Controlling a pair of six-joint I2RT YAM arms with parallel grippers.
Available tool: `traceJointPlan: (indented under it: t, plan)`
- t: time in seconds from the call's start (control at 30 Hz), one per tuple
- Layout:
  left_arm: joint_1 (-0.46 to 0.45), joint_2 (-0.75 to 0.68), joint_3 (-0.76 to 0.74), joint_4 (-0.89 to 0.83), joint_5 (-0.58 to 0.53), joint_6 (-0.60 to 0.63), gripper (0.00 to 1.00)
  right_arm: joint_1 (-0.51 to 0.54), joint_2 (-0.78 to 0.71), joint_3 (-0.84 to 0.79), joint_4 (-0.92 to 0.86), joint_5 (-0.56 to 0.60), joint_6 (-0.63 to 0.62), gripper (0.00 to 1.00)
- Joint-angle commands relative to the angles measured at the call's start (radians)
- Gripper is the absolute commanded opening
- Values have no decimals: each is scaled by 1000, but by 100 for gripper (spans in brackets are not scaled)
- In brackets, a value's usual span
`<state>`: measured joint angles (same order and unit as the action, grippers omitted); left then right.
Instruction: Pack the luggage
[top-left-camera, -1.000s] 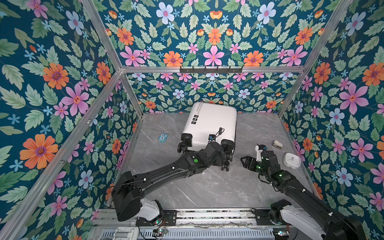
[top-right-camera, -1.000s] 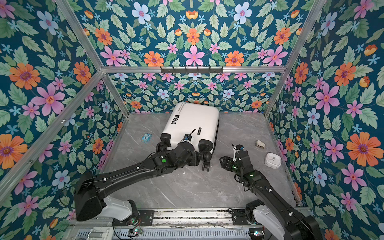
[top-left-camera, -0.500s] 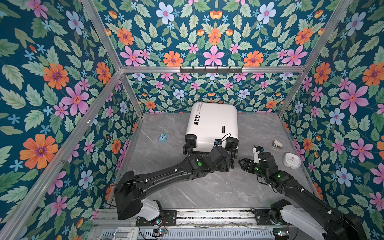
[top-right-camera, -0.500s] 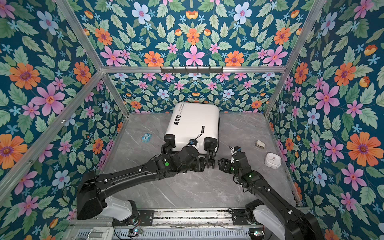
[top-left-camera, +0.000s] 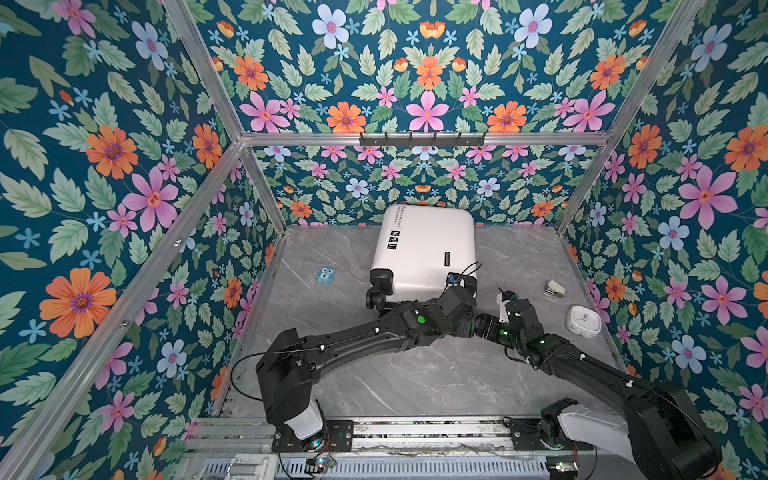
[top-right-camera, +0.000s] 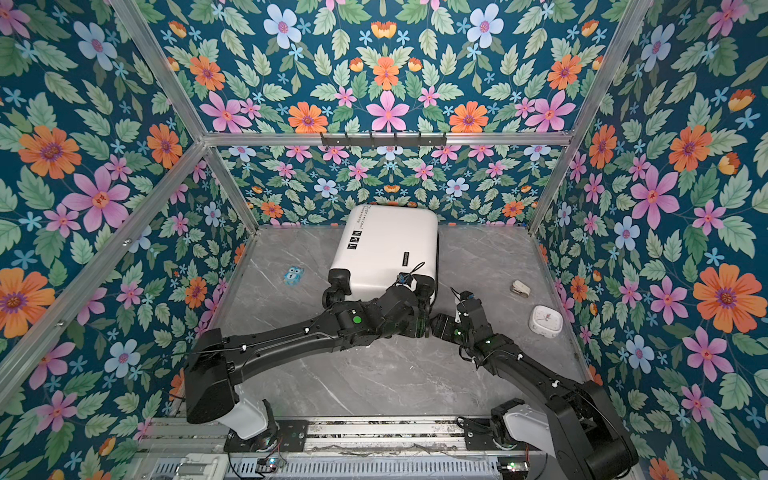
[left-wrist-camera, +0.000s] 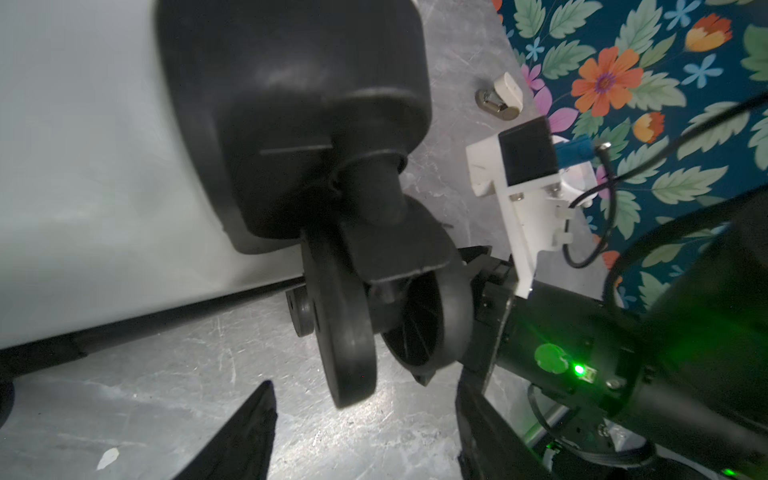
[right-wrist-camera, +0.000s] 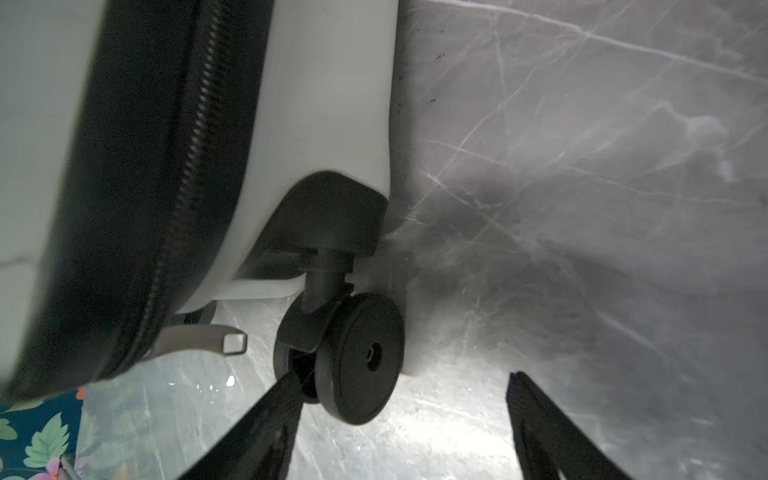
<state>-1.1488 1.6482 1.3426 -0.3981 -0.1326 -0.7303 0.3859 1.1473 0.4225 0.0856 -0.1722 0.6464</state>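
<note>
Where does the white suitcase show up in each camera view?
In a top view: suitcase lies flat at the back middle of the table.
In a top view: suitcase again back middle, slightly further left.
Left wrist: suitcase fills the picture's left side.
Right wrist: suitcase, with its zipper, fills the left.
Shared landmark: its black wheels, seen in all four.
</note>
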Motion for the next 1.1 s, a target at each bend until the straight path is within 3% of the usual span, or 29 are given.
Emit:
traceJointPlan:
  t: [0.0,0.3,0.63,0.73,0.87,1.07]
  plan:
    - [-1,22,37,11,-24,25,69,0,-19,-18,54,0,7,81]
    - [0,151,150,-35,-52,46,68,0,-112,-48,-2,18,-13,82]
    - [0,128,109,25,-111,34,58,12,-160,-86,39,-52,-76,72]
    - [1,122,113,31,-115,41,49,59,-179,-112,105,-12,-92,68]
    - [5,122,126,34,-115,58,31,136,-208,-154,235,51,-116,62]
    - [15,122,137,48,-92,72,7,145,-188,-183,375,73,-125,56]
